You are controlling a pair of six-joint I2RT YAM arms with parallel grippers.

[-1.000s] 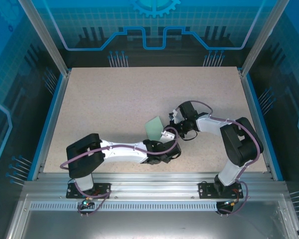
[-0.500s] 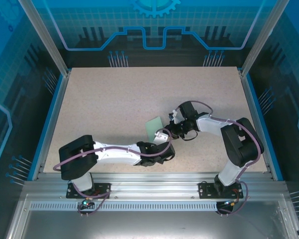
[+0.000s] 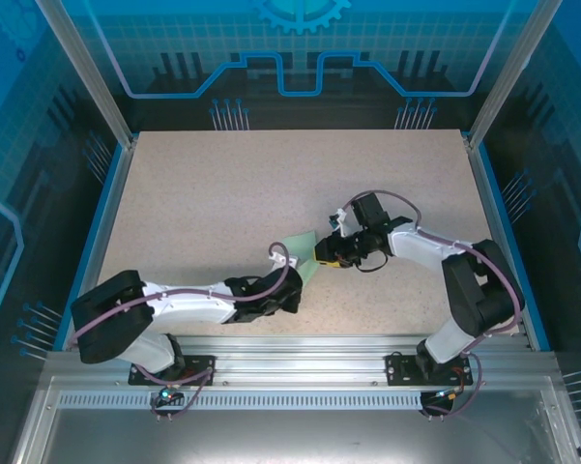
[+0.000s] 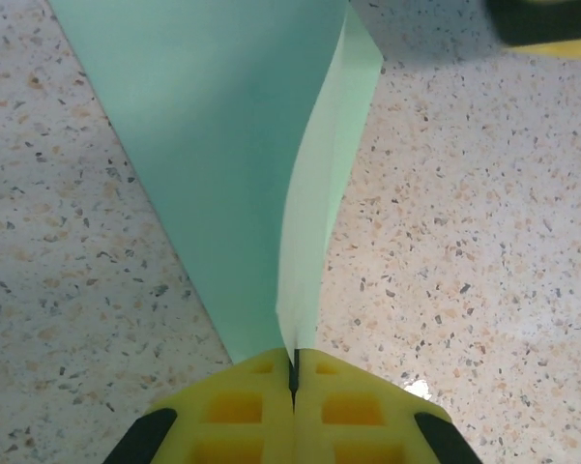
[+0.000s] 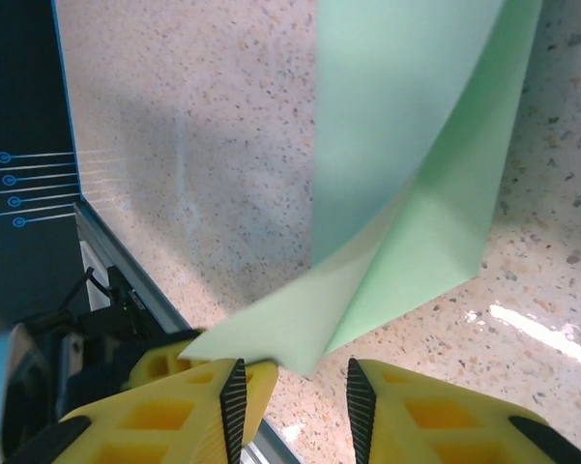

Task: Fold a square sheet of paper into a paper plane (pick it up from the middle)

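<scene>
The square sheet of paper (image 3: 300, 253) is pale mint green, folded over itself with one flap curling up, and lies near the table's middle between my two grippers. My left gripper (image 4: 293, 365) is shut on the paper's (image 4: 242, 174) narrow near corner, yellow fingers pressed together on it. In the top view that left gripper (image 3: 292, 274) sits just near-left of the sheet. My right gripper (image 5: 295, 401) stands open, and a loose corner of the paper (image 5: 406, 164) hangs just ahead of the gap, touching neither pad. From above, the right gripper (image 3: 323, 256) is at the sheet's right edge.
The speckled beige table (image 3: 222, 193) has blue rails on both sides and a metal frame along the near edge. The right gripper's yellow fingertip (image 4: 551, 24) shows at the top right of the left wrist view. Both arms reach in low, close together.
The left gripper closed on the paper's corner and its arm swung back to the left. The right gripper opened and let go of the paper.
</scene>
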